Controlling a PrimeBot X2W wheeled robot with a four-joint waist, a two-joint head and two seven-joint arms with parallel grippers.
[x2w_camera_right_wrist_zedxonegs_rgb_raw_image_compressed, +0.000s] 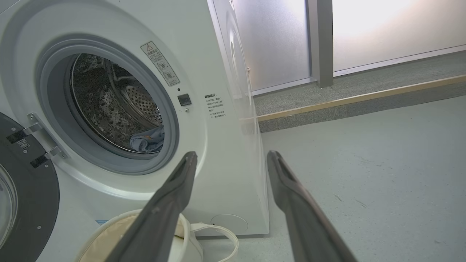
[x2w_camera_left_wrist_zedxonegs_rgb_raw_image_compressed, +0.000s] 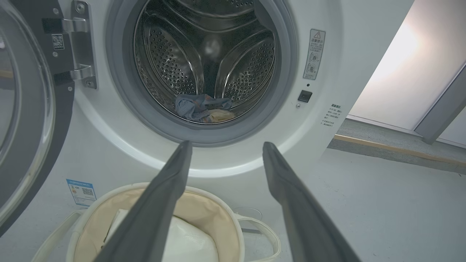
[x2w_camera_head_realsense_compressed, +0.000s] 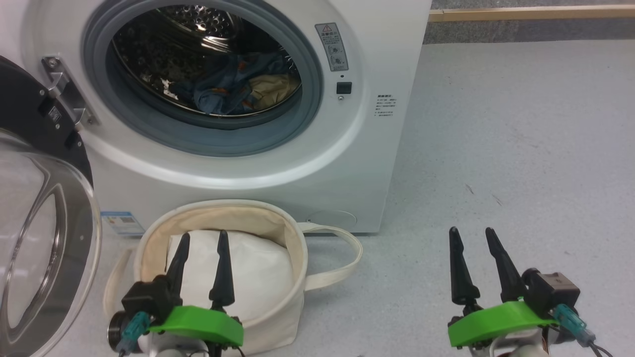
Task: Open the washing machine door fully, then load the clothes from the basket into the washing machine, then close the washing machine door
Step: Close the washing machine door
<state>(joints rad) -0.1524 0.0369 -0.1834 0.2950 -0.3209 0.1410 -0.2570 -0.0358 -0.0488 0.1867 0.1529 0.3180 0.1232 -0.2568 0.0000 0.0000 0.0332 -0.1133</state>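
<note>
Clothes lie inside the washing machine, its door wide open.

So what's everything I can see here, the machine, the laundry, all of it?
washing machine: one, white, standing on the floor
washing machine door: one, black rim with clear glass, swung open on the left
clothes: small heap, blue with a beige piece, inside the drum
basket: one, cream, on the floor before the machine
padding: one, white, in the basket
label sticker: one, blue and white, low on the machine's front
warning sticker: one, grey, right of the drum opening
floor: one, grey
left fingers: two, dark, open, over the basket
right fingers: two, dark, open, over the floor
</note>
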